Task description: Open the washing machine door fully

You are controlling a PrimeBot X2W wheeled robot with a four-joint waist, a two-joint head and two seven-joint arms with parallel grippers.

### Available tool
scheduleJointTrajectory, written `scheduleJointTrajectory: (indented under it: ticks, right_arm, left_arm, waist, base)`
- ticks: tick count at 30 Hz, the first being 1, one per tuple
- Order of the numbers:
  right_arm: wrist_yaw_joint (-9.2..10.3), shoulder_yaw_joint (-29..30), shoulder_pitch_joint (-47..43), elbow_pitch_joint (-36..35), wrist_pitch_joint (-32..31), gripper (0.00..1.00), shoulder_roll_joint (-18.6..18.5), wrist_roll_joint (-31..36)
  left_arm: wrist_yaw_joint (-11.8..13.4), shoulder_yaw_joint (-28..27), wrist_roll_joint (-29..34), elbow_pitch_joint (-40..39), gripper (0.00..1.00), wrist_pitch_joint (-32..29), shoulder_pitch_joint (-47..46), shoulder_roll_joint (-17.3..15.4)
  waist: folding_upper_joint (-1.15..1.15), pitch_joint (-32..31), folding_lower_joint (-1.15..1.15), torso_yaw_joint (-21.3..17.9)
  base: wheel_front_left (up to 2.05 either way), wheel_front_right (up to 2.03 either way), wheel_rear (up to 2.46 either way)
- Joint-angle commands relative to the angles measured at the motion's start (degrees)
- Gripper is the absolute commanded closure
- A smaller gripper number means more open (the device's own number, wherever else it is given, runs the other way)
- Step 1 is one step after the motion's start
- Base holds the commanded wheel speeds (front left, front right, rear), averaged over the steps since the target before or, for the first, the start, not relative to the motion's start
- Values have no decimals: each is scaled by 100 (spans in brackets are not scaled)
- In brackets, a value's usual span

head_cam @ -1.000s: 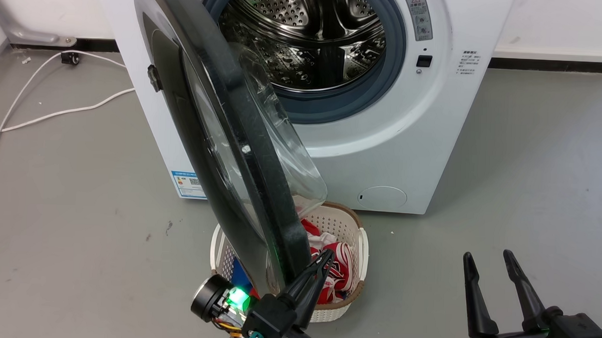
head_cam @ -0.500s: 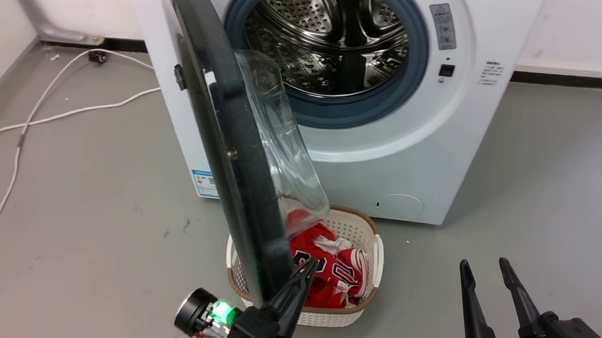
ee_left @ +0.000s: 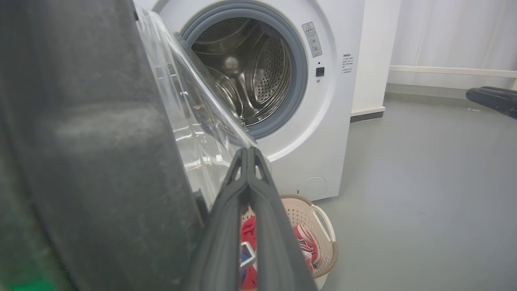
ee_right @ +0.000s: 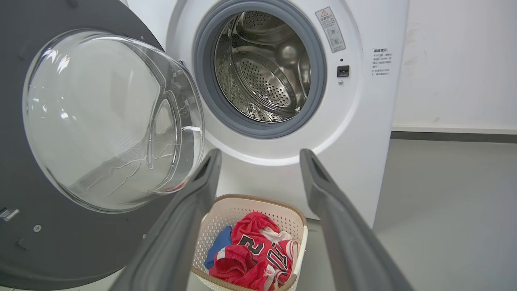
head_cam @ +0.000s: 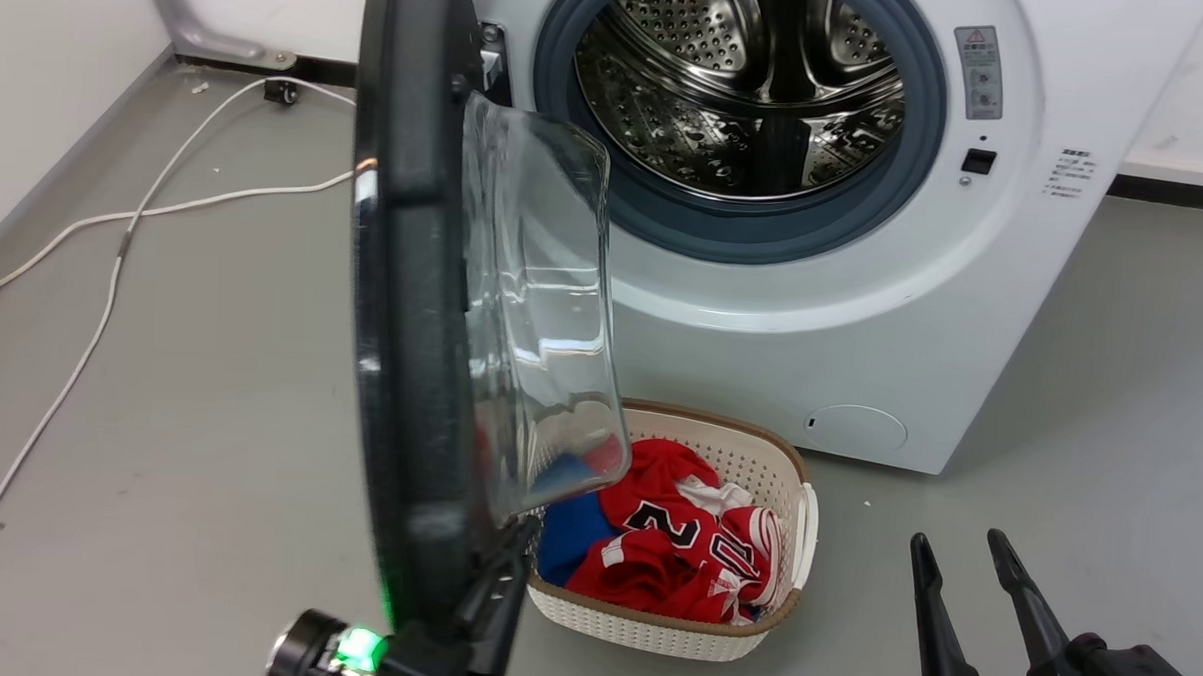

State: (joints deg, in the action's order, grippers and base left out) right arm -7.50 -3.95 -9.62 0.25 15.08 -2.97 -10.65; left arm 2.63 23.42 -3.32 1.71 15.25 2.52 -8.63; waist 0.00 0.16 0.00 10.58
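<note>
The floor point(head_cam: 159, 413) is smooth grey, and a white cable point(head_cam: 94, 260) runs over it at the upper left of the head view towards the pale wall. The washing machine point(head_cam: 862, 317) stands against this wall and takes the upper middle of the frame. Its steel drum point(head_cam: 750, 93) is uncovered inside the grey-blue gasket point(head_cam: 666, 220). A white laundry basket point(head_cam: 671, 631) with red clothes point(head_cam: 674, 551) sits on the floor just in front of the machine.

In the head view the washing machine door point(head_cam: 402, 321) stands out from the machine at the left of the opening and is seen almost by its edge, a black ring from top to bottom of the frame. The right wrist view looks on its inner face at the left, where the clear glass bowl point(ee_right: 101, 121) bulges out.

The left gripper point(ee_left: 248, 153) has its two fingers pressed together with nothing between them. In the head view it lies close against the lower rim of the door at the bottom of the frame, beside a green light point(head_cam: 359, 648). The right gripper point(head_cam: 956, 539) is at the lower right, fingers spread apart and empty, well apart from the door.
</note>
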Motion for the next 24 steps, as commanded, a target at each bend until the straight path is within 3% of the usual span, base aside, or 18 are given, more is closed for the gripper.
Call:
scheduleJointTrajectory:
  ticks: [1,9,24]
  right_arm:
    - [1,-7,-54,17,11,0,19,-20]
    - [1,-11,-55,19,11,0,18,51]
    - [1,-29,241,-24,11,0,18,156]
  left_arm:
    - [128,-238,-84,7,100,-19,88,-88]
    - [283,-817,-207,-91,100,-17,235,-161]
    - [346,-2706,-609,335,100,-17,-47,-208]
  waist:
    - [0,21,0,59]
    - [0,85,0,220]
    - [0,475,0,234]
  base:
    - [0,0,0]
    - [0,0,0]
    - [0,0,0]
